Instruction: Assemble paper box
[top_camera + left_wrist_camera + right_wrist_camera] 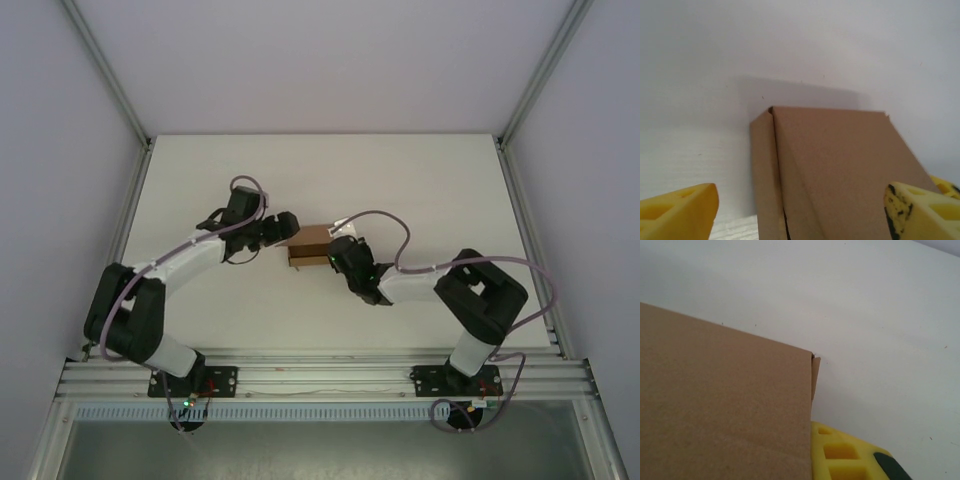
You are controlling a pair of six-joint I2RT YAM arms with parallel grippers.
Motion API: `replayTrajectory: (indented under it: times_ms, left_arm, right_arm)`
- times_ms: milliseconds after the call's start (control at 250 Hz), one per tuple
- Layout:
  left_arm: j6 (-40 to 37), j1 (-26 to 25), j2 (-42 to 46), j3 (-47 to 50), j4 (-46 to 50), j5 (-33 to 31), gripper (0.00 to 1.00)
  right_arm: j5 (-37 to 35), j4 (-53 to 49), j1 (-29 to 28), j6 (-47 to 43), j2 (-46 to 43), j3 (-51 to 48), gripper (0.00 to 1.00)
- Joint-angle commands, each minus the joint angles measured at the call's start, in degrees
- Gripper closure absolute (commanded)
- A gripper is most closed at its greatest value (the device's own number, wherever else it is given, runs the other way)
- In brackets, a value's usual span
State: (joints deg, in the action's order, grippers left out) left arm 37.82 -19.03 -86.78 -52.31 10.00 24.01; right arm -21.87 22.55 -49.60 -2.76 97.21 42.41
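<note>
Top external: paper box (307, 246), bare room around; left tool (290, 226) spread at its edge; right tool (335, 252) nearly shut.

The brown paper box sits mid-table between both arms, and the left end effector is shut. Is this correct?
No: the left end effector is open, its yellow fingers wide apart on either side of the paper box, as the left wrist view shows. The rest is correct.

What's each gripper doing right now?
Left gripper: open, paper box between its fingers.
Right gripper: nearly shut; the box hides one finger.
</note>
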Motion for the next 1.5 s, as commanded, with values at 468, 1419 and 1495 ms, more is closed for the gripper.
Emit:
replayTrajectory:
  times_ms: [468,1419,1495]
  left_arm:
    - [1.70,0.14,-12.41,0.84,-8.82,5.73,0.55]
    - [-0.91,0.13,-15.79,2.74,-9.03,3.11,0.58]
    - [-0.91,-0.02,-15.78,2.60,-9.05,3.39,0.58]
  right_arm:
    - [1.65,-1.69,-0.43,-1.88,-2.00,-5.31,0.68]
    - [9.20,-10.40,2.14,14.04,-40.24,-15.70,0.00]
    - [9.50,-12.26,4.43,18.17,-39.58,-12.74,0.00]
